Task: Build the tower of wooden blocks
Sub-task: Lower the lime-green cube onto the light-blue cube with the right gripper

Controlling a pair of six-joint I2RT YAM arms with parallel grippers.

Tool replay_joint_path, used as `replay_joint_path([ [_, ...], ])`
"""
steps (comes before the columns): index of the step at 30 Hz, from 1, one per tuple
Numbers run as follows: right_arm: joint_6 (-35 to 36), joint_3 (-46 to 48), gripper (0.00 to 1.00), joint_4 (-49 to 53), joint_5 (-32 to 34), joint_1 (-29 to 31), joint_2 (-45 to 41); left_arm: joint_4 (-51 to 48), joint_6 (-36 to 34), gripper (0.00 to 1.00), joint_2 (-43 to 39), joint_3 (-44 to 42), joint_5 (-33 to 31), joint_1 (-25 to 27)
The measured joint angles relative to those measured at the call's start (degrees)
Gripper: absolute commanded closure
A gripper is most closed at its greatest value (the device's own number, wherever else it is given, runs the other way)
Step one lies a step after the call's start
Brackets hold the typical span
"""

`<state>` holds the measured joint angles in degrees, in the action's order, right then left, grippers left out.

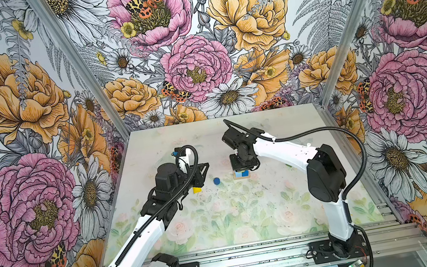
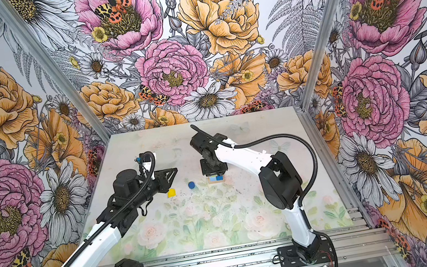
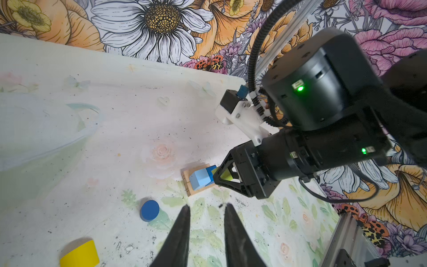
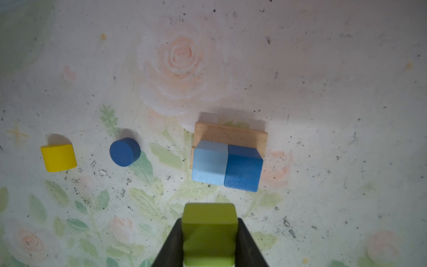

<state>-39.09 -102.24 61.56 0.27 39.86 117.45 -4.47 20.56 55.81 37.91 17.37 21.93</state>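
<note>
The wood block tower (image 4: 228, 135) is two tan bars lying flat, with a light blue cube (image 4: 209, 164) and a dark blue cube (image 4: 242, 172) side by side on them. My right gripper (image 4: 209, 220) is shut on a green cube (image 4: 209, 231) and hangs just above the tower (image 1: 241, 174). A blue cylinder (image 4: 124, 151) and a yellow half-round (image 4: 58, 157) lie on the table left of the tower. My left gripper (image 3: 206, 205) is open and empty, hovering left of the cylinder (image 3: 149, 210) and the tower. In both top views it sits above the half-round (image 1: 197, 189).
The floral table mat (image 1: 221, 226) is ringed by flower-printed walls on three sides. An aluminium rail (image 1: 255, 261) with both arm bases runs along the front edge. The right arm's forearm (image 3: 323, 143) reaches over the tower from the right.
</note>
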Motion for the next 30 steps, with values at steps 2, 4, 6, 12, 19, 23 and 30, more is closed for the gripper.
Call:
replay_joint_path([
  [2,-0.4,-0.1,1.0,0.1,0.2,0.1,0.6,0.1,0.0,0.73,0.0,-0.1,0.0,0.0],
  [4,-0.6,-0.4,1.0,0.5,0.2,0.1,1.1,0.1,0.0,0.72,-0.2,-0.2,0.0,0.0],
  [6,-0.9,-0.8,1.0,0.5,0.2,0.1,1.5,0.1,0.0,0.72,-0.3,-0.2,0.0,0.0],
  [12,-1.8,-1.7,1.0,0.6,1.3,0.1,2.5,0.1,0.0,0.72,-0.3,-0.2,0.0,0.0],
  [19,-2.1,-3.1,1.0,0.6,1.5,0.1,3.8,0.5,0.0,0.72,-0.9,-0.2,0.0,0.0],
  [23,-2.1,-3.8,1.0,0.5,1.6,0.1,4.1,0.5,0.0,0.72,-0.9,-0.4,0.0,0.0],
  [30,-2.1,-3.9,0.99,0.5,1.6,0.1,5.1,0.5,0.0,0.72,-0.9,-0.5,0.0,0.0],
])
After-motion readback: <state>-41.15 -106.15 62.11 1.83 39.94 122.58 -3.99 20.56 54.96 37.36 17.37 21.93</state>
